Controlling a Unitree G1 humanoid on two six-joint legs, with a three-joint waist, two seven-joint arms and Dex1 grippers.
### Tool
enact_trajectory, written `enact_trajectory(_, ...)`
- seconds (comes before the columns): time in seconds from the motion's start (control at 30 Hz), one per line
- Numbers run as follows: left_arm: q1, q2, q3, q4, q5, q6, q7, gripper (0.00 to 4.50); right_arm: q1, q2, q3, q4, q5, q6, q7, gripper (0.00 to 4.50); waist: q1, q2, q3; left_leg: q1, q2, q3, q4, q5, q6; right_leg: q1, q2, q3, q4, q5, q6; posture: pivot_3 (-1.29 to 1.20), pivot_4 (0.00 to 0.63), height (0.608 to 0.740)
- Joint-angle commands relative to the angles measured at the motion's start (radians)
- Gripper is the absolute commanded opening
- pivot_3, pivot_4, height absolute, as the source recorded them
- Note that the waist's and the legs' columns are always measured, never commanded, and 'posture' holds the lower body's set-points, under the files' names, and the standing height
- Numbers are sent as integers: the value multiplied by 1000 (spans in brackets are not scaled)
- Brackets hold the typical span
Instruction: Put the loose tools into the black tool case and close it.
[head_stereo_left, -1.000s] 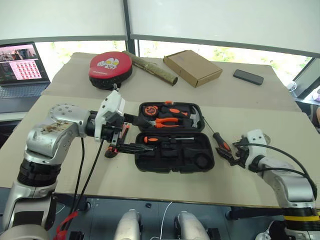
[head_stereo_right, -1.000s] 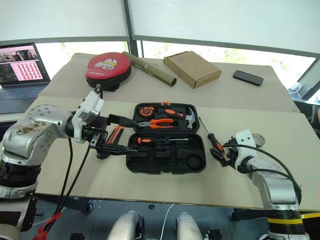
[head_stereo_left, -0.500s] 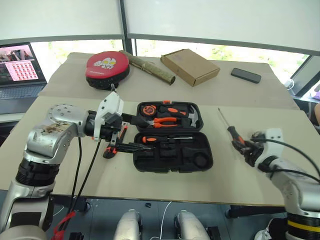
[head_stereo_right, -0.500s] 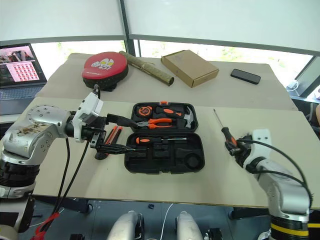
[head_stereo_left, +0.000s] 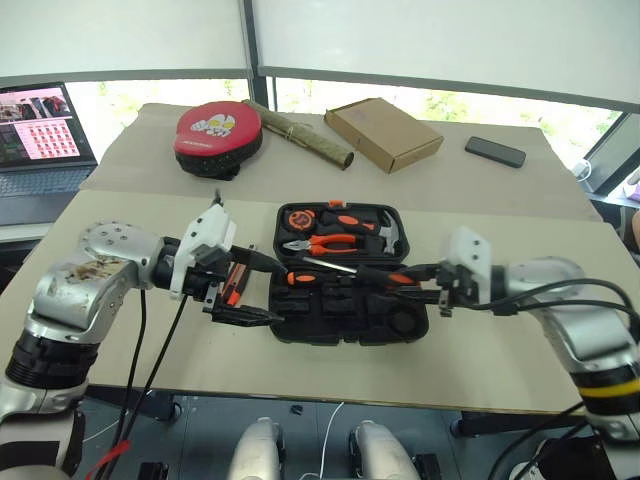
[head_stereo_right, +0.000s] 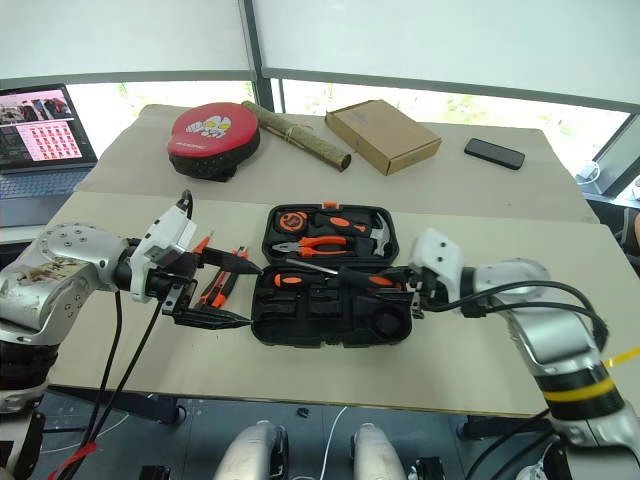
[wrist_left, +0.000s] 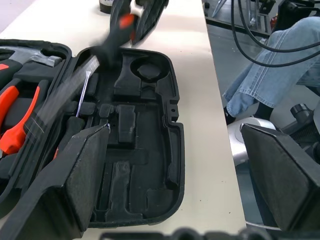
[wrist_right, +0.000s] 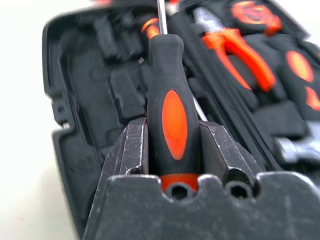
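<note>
The black tool case (head_stereo_left: 300, 335) lies open in the middle of the table, with pliers (head_stereo_left: 325, 242), a hammer (head_stereo_left: 390, 235) and one screwdriver (head_stereo_left: 310, 279) in its slots. My right gripper (head_stereo_left: 428, 286) is shut on the handle of an orange-and-black screwdriver (wrist_right: 172, 115) and holds it level over the case, shaft toward the left. My left gripper (head_stereo_left: 278, 293) stands open at the case's left edge, nothing between its fingers (wrist_left: 85, 170). An orange-and-black utility knife (head_stereo_right: 222, 283) lies on the table just behind it, partly hidden.
At the table's far side are a red-and-black round pad (head_stereo_left: 218, 127), a rolled bundle (head_stereo_left: 305, 135), a brown cardboard box (head_stereo_left: 383, 133) and a phone (head_stereo_left: 494, 151). A laptop (head_stereo_left: 40, 125) sits far left. A person's jeans-clad legs (wrist_left: 265, 75) show beyond the table's right end.
My right gripper shut on the screwdriver lying right of the case, lifted it and swung it left over the open case, rolling the wrist. The left gripper has drawn back a little to the case's left edge.
</note>
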Motion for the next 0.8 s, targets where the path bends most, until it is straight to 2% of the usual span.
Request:
enact_trajectory(0.03,0,16,37,-41,-32,12,19,4500,-72,14,42,150,-97,-177,53,1051,0,0,0,0,0,0,0,0,0,0,0,0,0,0,0,0,150,740)
enact_trajectory(0.47,-4,29,41,-52,-44,12,51,4500,-161,40,47,395,-178,-405,143,1051,-1,0,0,0,0,0,0,0,0,0,0,0,2,0,0,0,150,740)
enact_trajectory(0.77,-28,13,21,-39,-33,-1,60,4500,-142,48,24,369,-157,-341,132,1051,-3,0,0,0,0,1,0,0,0,0,0,0,3,0,0,0,150,740)
enact_trajectory(0.8,-30,12,19,-39,-33,-1,61,4500,-141,56,19,357,-144,-319,128,2072,-3,0,0,0,0,0,0,0,0,0,0,0,3,0,0,0,150,740)
